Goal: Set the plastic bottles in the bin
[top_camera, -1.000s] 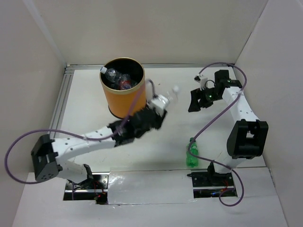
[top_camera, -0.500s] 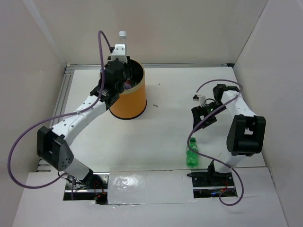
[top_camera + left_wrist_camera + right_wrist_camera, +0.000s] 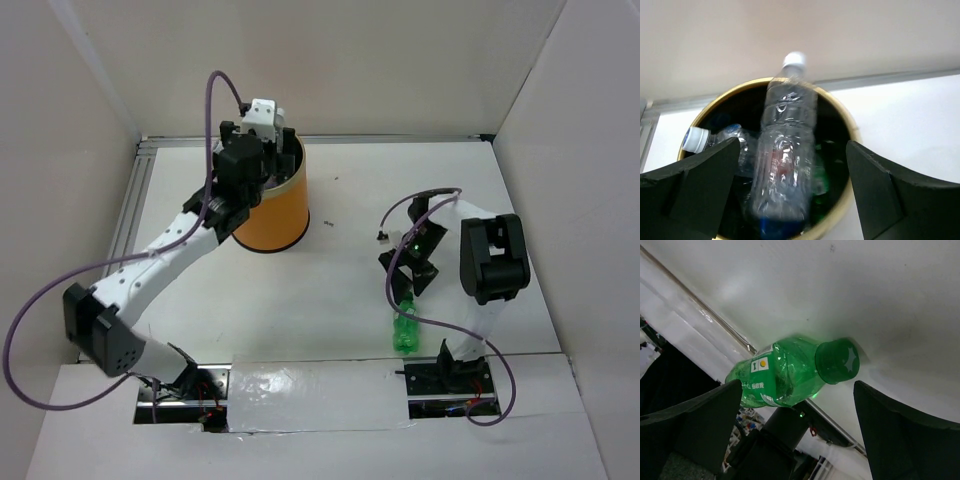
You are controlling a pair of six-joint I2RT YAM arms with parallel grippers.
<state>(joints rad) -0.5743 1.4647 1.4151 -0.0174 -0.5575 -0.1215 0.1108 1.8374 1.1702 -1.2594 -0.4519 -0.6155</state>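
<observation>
Left end effector (image 3: 790, 170): fingers wide apart over the bin (image 3: 275, 215). The clear bottle (image 3: 785, 150) stands tilted between them, touching neither, base down inside, cap above the far rim. I cannot tell if it rests on the bottles below or is mid-drop.

Right end effector (image 3: 405, 268): fingers apart, hovering over the green bottle (image 3: 785, 372), which lies on its side on the counter (image 3: 350, 200) near my right base.

Handling, judged: light, thin-walled, smooth; likely to roll and to buckle if squeezed. Best hold: across the labelled body, below the shoulder.

Hard to make out: the bin's inside is dark, so no count. Green bottle's base is hidden; contents unknown.
</observation>
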